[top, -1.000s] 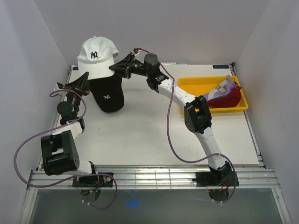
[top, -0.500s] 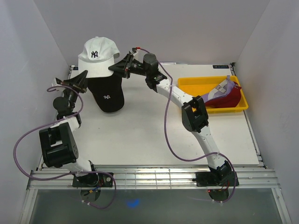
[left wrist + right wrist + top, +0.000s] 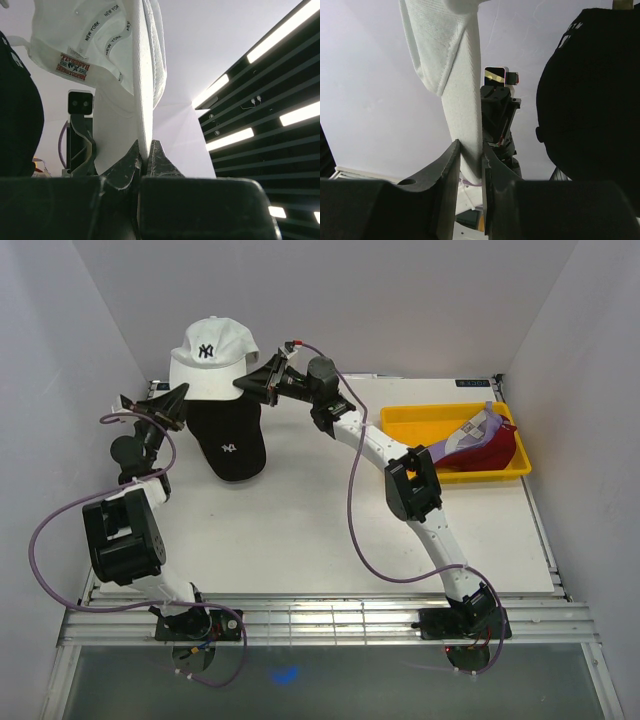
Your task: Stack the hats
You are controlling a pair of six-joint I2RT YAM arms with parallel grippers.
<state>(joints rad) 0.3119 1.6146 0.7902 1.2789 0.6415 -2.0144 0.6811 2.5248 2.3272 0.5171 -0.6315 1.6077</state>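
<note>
A white cap [image 3: 208, 360] with an NY logo hangs in the air above a black cap [image 3: 229, 443] that lies on the table at the back left. My left gripper [image 3: 180, 395] is shut on the white cap's left edge; in the left wrist view its jaws pinch the white fabric [image 3: 141, 90]. My right gripper [image 3: 248, 385] is shut on the cap's right edge; the right wrist view shows white fabric [image 3: 462, 120] between its fingers and the black cap [image 3: 592, 95] to the right. A purple cap [image 3: 478, 427] and a red cap [image 3: 495, 452] lie in the tray. The tan cap is out of view.
A yellow plastic tray [image 3: 420, 420] stands at the back right of the white table [image 3: 300, 530]. White walls close in the left, back and right sides. A metal rail [image 3: 320, 620] runs along the near edge by the arm bases.
Both grippers still hold the white cap above the black cap. The left arm has moved slightly back.
</note>
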